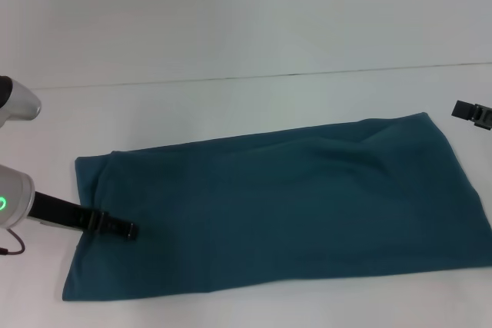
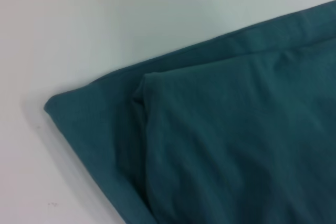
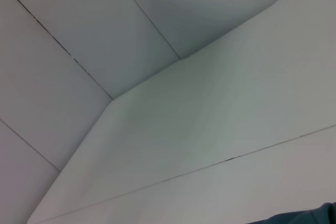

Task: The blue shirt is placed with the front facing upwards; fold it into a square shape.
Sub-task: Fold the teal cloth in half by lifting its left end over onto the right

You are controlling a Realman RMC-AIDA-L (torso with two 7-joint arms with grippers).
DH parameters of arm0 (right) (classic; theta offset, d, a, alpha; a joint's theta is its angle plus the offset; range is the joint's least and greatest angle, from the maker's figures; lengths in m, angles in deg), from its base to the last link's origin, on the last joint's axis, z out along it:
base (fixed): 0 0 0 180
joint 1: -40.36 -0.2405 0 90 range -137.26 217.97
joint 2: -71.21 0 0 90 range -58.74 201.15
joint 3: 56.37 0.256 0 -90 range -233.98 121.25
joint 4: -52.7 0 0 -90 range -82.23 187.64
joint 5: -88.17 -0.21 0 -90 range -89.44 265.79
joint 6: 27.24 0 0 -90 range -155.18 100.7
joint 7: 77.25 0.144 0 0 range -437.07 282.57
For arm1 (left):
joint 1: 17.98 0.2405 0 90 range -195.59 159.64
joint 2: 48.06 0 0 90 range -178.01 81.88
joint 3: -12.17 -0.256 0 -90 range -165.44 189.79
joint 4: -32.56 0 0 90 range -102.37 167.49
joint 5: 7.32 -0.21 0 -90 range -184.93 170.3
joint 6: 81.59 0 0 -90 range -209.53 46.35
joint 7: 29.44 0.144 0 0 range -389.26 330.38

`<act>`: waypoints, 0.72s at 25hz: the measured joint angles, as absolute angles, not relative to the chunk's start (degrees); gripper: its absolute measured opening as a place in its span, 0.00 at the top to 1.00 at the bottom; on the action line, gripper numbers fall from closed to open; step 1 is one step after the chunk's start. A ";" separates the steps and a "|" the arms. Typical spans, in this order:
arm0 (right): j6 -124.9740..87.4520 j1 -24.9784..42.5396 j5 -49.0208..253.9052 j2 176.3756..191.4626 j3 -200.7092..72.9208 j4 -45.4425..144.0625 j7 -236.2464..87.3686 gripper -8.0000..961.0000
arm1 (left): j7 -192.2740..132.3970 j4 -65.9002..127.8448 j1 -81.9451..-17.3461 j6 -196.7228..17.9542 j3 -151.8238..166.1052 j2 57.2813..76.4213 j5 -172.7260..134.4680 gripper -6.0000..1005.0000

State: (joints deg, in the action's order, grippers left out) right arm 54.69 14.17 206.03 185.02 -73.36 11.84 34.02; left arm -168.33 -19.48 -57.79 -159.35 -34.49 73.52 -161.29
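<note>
The blue shirt lies flat on the white table as a long rectangle, plain side up, with no print or collar showing. My left gripper reaches in from the left and sits low over the shirt's left end. The left wrist view shows a corner of the blue shirt, where a folded upper layer rests on a lower one. My right gripper hangs at the right edge of the head view, above the table just beyond the shirt's far right corner. A sliver of the blue shirt shows in the right wrist view.
The white table runs all round the cloth, and its back edge meets a pale wall. The shirt's right end reaches the right edge of the head view.
</note>
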 joint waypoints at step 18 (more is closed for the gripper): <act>54.75 14.00 206.01 184.93 -73.21 11.84 34.02 0.04 | -168.48 -19.58 -57.79 -158.34 -34.50 73.32 -161.41 0.51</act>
